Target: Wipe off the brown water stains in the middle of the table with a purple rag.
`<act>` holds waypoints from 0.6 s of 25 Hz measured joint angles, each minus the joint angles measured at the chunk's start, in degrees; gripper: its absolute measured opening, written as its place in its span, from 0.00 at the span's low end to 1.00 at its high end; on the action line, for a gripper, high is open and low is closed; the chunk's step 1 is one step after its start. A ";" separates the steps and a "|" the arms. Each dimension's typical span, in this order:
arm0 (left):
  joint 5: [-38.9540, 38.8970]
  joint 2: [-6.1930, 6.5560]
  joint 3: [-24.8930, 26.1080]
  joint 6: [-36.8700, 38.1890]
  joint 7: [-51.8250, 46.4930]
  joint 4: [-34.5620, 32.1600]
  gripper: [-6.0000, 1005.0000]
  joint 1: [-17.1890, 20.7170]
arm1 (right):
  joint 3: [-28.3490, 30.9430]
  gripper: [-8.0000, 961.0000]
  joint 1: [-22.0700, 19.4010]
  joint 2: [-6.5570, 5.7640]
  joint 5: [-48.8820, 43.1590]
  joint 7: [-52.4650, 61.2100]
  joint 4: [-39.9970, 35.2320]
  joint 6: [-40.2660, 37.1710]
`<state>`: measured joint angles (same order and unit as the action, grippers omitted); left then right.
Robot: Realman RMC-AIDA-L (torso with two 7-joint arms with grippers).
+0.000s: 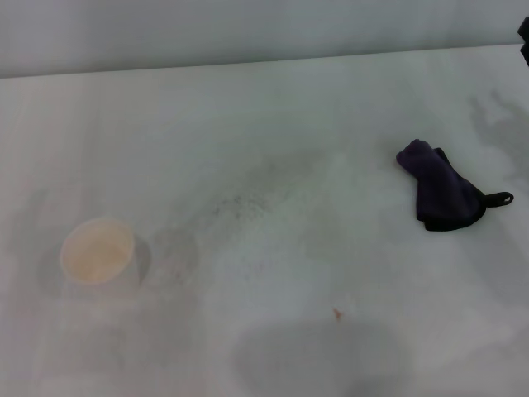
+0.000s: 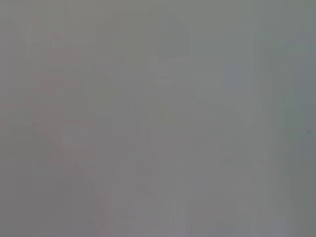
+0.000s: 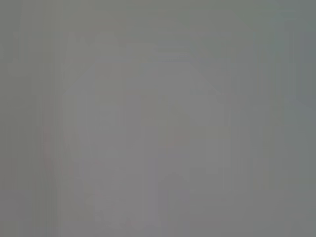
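right hand [image 1: 524, 37] at table [image 1: 273, 124] edge, well apart from purple rag [image 1: 442, 188].

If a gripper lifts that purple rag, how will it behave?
The purple rag lies bunched in soft folds on the table, so it likely droops and unfolds when lifted. It looks light. Pushed, it probably crumples rather than sliding whole.
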<state>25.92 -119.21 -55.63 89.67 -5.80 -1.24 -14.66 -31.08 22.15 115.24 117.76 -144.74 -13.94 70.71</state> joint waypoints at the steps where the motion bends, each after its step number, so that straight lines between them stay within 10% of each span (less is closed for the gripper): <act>1: 0.00 0.06 0.00 -0.09 0.00 0.00 0.89 -0.01 | 0.01 0.41 -0.08 0.03 1.53 -2.78 1.90 1.45; 15: -3.89 -0.41 -0.01 0.24 -0.01 1.41 0.89 -0.47 | 3.65 0.43 -2.19 0.14 5.16 -14.58 9.03 5.29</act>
<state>22.03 -119.62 -55.64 89.91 -5.81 0.17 -15.13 -27.43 19.96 115.38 122.92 -159.32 -4.90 76.00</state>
